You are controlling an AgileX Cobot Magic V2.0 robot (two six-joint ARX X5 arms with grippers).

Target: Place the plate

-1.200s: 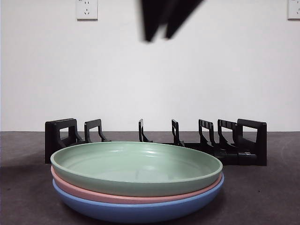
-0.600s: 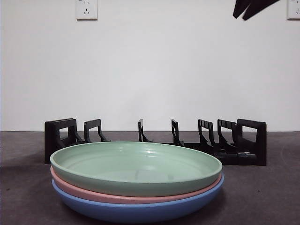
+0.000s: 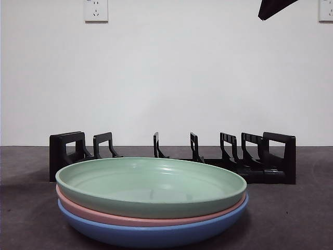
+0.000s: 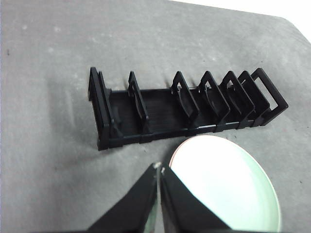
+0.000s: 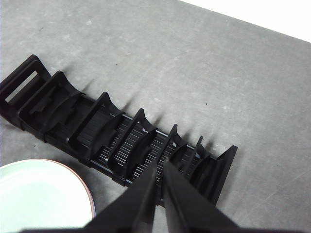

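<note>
Three plates are stacked at the front of the table: a green plate [image 3: 151, 185] on top, a pink plate [image 3: 104, 216] under it and a blue plate [image 3: 151, 234] at the bottom. A black slotted plate rack [image 3: 234, 156] stands behind them with nothing in it. My left gripper [image 4: 159, 168] is shut and empty, high above the table between the rack [image 4: 180, 104] and the green plate [image 4: 228, 184]. My right gripper [image 5: 159, 165] is shut and empty, high above the rack [image 5: 112, 136], with the green plate [image 5: 39, 194] off to one side.
A black gripper tip [image 3: 273, 8] shows at the top right corner of the front view; it belongs to my right arm. Dark table surface [image 3: 291, 219] lies around the stack. A white wall with power sockets [image 3: 96, 10] is behind.
The dark gripper at the top of the front view has moved from the top middle to the top right corner and risen almost out of view. The plates and rack have not moved.
</note>
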